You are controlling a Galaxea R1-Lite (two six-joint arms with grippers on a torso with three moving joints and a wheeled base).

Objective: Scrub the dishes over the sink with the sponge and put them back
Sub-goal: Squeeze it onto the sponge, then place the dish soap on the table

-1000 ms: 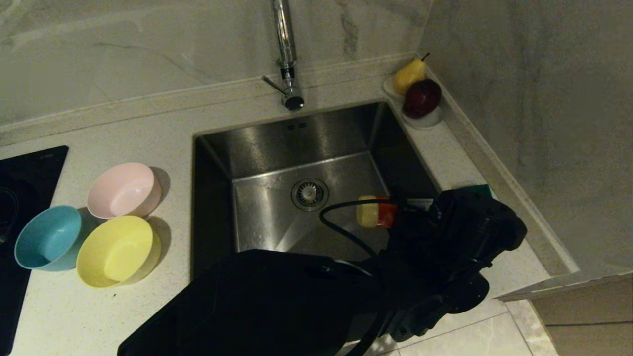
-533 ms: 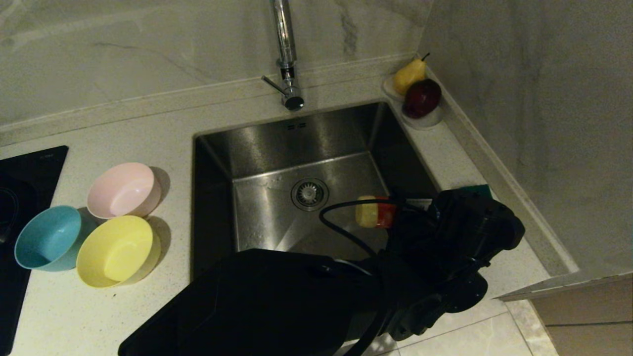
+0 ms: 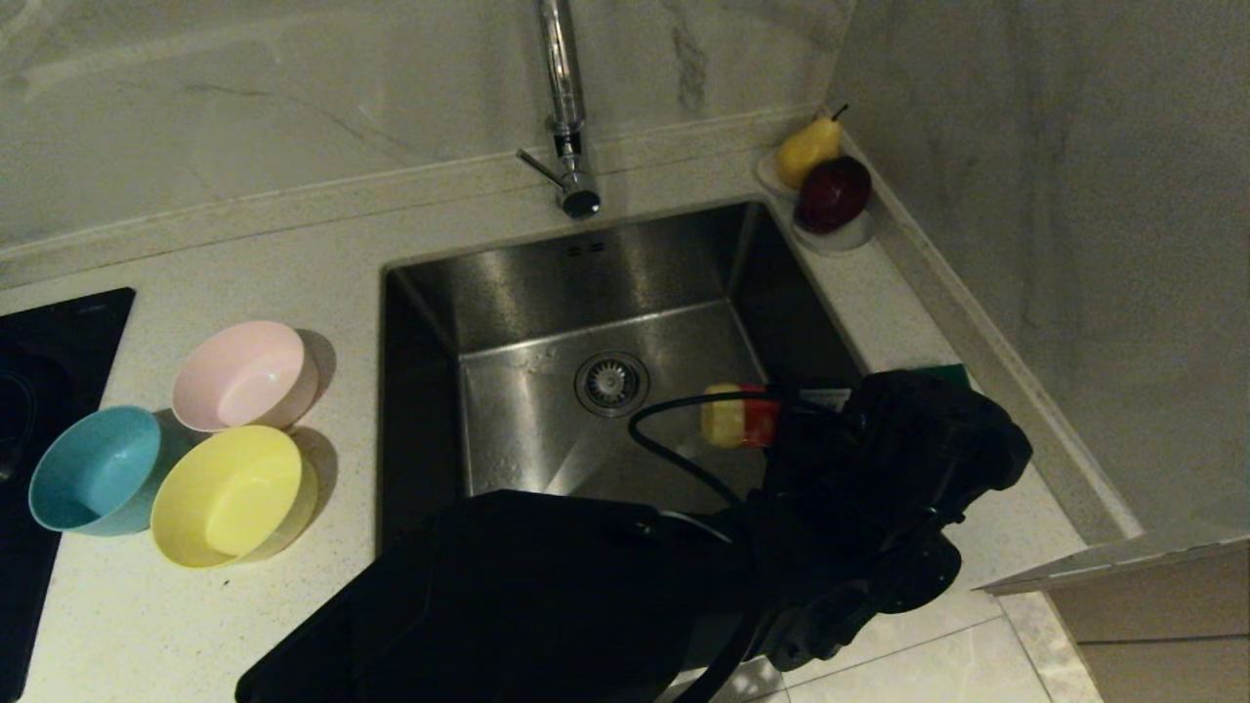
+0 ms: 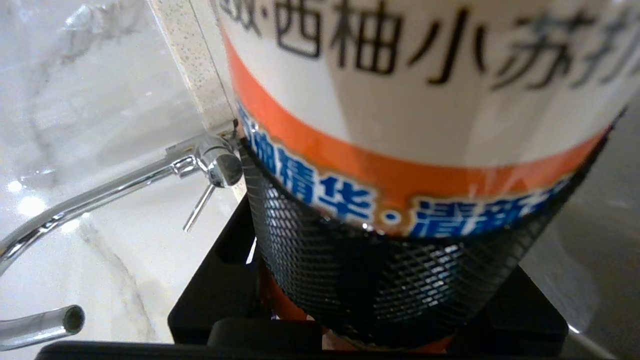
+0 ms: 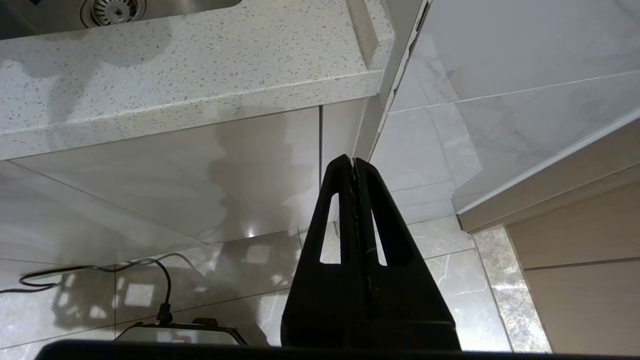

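Note:
Three bowls stand on the counter left of the sink [image 3: 547,264]: pink [image 3: 244,376], light blue [image 3: 95,469] and yellow [image 3: 227,493]. My left arm reaches across to the sink's right rim, where my left gripper [image 3: 796,422] is shut on a dish soap bottle [image 3: 737,417] lying tilted over the basin. In the left wrist view the bottle's white and orange label [image 4: 425,100] fills the frame, with a black meshed pad [image 4: 380,280] pressed against it. A dark green corner of the sponge [image 3: 945,372] shows on the counter behind that wrist. My right gripper [image 5: 353,165] hangs shut below the counter edge.
The chrome tap [image 3: 563,107] rises behind the sink. Two white saucers with a pear [image 3: 809,148] and a dark red apple [image 3: 833,193] sit in the back right corner against the wall. A black cooktop [image 3: 39,371] lies at the far left.

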